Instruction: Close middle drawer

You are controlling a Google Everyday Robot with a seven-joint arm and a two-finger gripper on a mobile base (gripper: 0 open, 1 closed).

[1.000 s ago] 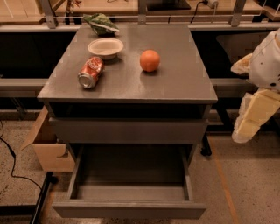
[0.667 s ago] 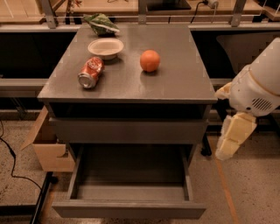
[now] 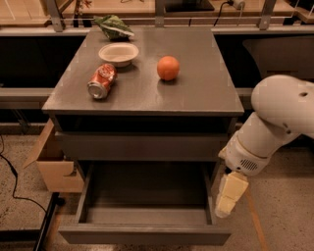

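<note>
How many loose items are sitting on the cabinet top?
4: a green bag at the back left, a white bowl before it, a red soda can lying front left, an orange near the middle. None seems hidden. The end effector hangs right of the open middle drawer.

Speckled pale floor (image 3: 287, 215) fills the lower corners, with an orange stripe (image 3: 255, 221) at lower right. A grey metal cabinet sits mid-frame, its tabletop (image 3: 206, 83) dully reflecting warm, dim light. An open cardboard box (image 3: 56, 169) stands on the floor at left, just beside the cabinet. A black cable (image 3: 13, 179) runs across the lower left. A wooden bench (image 3: 24, 9) on metal legs (image 3: 54, 12) spans the top edge, with dark recesses below. A grey rail (image 3: 22, 94) is at mid-left. The gripper (image 3: 229, 195) hangs at lower right.
</note>
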